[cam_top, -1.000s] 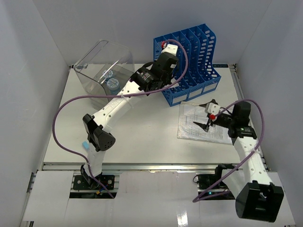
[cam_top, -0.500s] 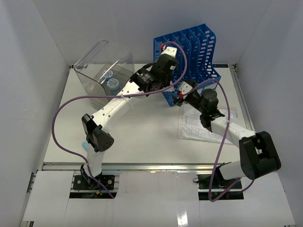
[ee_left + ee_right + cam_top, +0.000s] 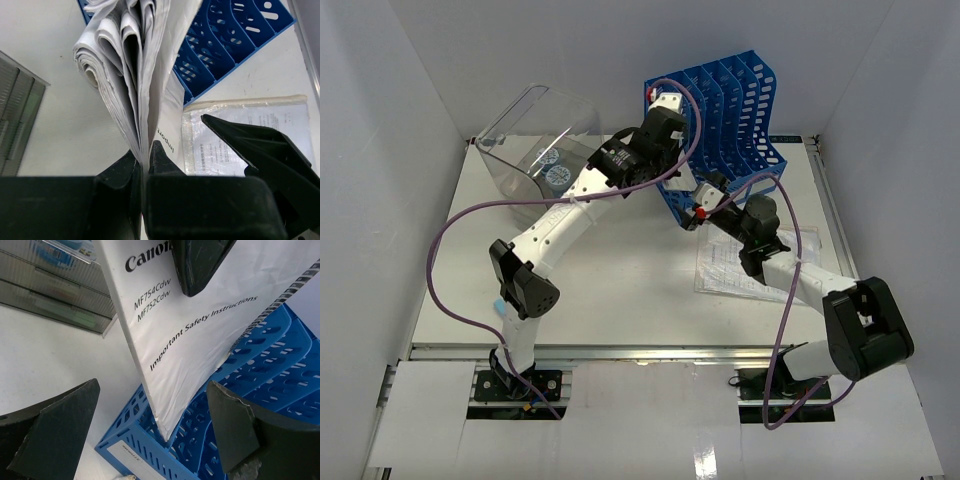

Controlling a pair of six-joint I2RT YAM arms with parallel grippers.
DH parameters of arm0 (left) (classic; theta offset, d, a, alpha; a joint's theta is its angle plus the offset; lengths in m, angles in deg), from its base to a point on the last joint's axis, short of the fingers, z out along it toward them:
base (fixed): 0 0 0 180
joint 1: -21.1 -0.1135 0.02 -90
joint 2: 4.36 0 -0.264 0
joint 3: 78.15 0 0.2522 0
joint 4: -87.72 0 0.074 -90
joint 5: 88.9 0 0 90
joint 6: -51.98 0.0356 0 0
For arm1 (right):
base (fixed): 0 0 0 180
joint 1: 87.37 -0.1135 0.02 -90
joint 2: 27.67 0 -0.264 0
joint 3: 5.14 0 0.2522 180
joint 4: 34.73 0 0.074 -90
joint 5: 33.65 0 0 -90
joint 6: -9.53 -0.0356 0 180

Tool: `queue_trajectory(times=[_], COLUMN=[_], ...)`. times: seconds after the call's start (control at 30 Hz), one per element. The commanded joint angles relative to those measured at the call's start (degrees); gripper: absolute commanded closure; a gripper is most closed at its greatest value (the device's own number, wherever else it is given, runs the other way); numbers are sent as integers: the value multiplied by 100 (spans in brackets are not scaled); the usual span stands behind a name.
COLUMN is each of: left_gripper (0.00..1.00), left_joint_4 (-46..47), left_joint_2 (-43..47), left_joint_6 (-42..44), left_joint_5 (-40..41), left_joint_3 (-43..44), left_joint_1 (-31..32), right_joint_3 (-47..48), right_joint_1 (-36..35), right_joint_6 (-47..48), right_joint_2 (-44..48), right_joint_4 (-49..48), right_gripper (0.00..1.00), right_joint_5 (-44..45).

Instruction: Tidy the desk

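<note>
Two arms meet at the back of the bench (image 3: 620, 290), the white top that fills the walled enclosure behind the front rail. The left tool (image 3: 145, 155) is clamped on the edge of a thick folded booklet (image 3: 142, 65), holding it over the left end of a blue file rack (image 3: 730, 110) at 1 o'clock. The booklet's lower corner hangs at the rack's end slot; I cannot tell whether it is inside. The right tool (image 3: 145, 427) has its fingers spread wide and grips nothing, and it faces the booklet's cover. A clear plastic box (image 3: 535, 135) stands at 11 o'clock. A printed sheet (image 3: 720, 275) lies at 4 o'clock under the right arm.
</note>
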State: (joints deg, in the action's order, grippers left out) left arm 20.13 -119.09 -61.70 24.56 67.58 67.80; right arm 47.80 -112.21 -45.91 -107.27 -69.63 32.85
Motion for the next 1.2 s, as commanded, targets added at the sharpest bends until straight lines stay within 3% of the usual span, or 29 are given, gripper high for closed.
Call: queue_trajectory(times=[0.0,0.13,0.23,0.33,0.5,0.67,0.83,0.9,1.07,1.17], left_gripper=[96,96,97,97,97,72,30,18,3,2], left_joint_4=[444,510,522,536,592,759,1237,1508,2030,2300], left_joint_2=[97,88,99,78,-13,17,343,587,1363,2071], left_joint_6=[-468,-650,-738,-884,-1229,-1364,-1193,-1032,-563,-350], left_joint_5=[-541,-695,-785,-976,-1433,-1543,-1519,-1516,-1510,-1445], left_joint_3=[243,210,215,203,196,206,195,110,-565,-1365], left_joint_1=[-150,-209,-254,-332,-484,-553,-591,-591,-591,-591], right_joint_3=[286,772,1054,1157,1113,1038,870,932,1340,1859], right_joint_1=[-126,-227,-347,-463,-575,-519,-314,-198,158,324], right_joint_6=[67,-24,-21,35,207,-26,-775,-1312,-2295,-2910], right_joint_2=[-124,-635,-879,-1056,-1300,-1257,-1018,-922,-910,-1094], right_joint_4=[-411,-516,-577,-721,-1278,-1286,-1201,-1062,-430,-60], right_gripper=[8,8,2,18,60,83,89,91,91,90], right_joint_5=[266,562,751,705,793,1046,909,850,590,485])
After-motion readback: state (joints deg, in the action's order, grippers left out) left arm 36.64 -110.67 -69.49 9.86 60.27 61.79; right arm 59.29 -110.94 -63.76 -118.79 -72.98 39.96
